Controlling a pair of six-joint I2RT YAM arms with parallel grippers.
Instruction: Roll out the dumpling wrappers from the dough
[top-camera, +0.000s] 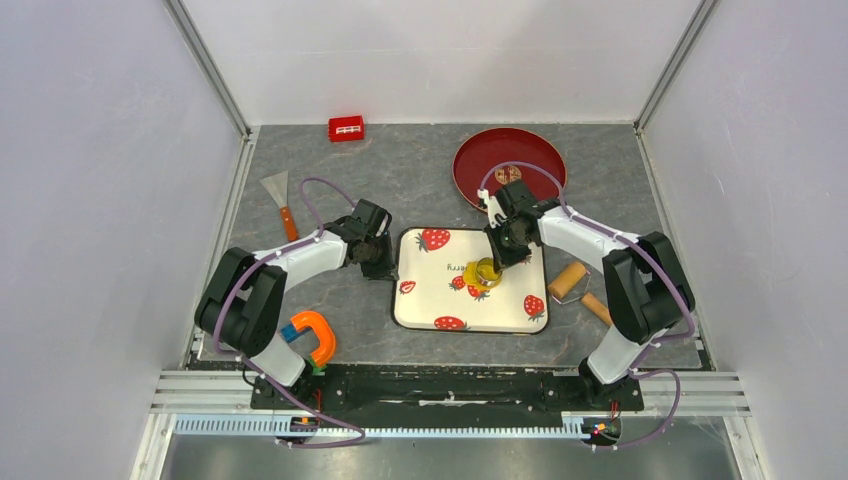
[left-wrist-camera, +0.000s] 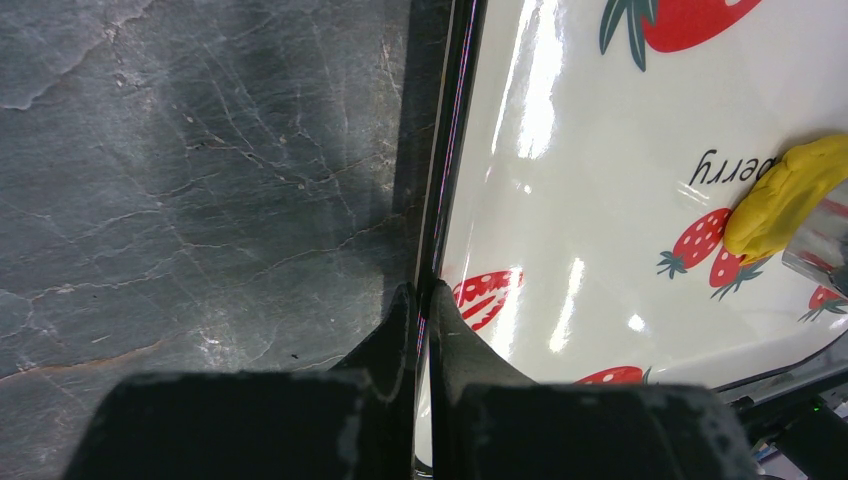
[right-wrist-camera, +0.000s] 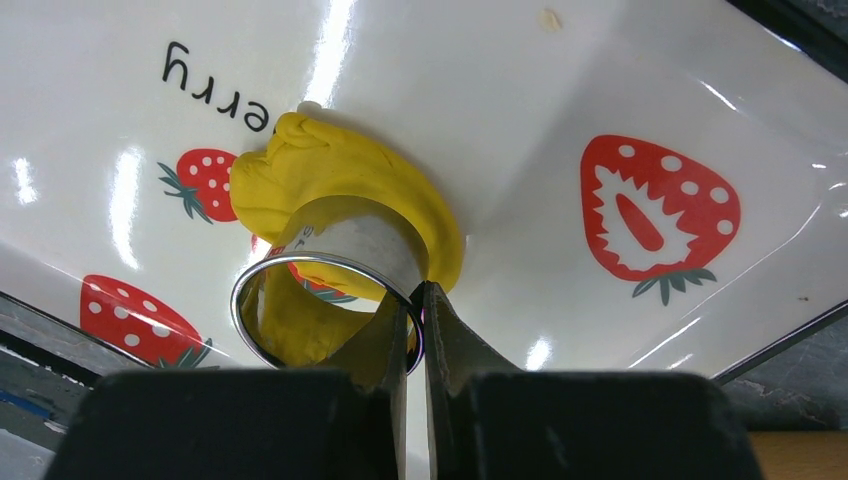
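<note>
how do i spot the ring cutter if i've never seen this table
Find the white strawberry-print tray in the middle of the grey table. Near its centre lies the yellow dough, and the metal ring stands in it, pinched at the rim by the right tool. It is the only shiny, hollow thing there.
</note>
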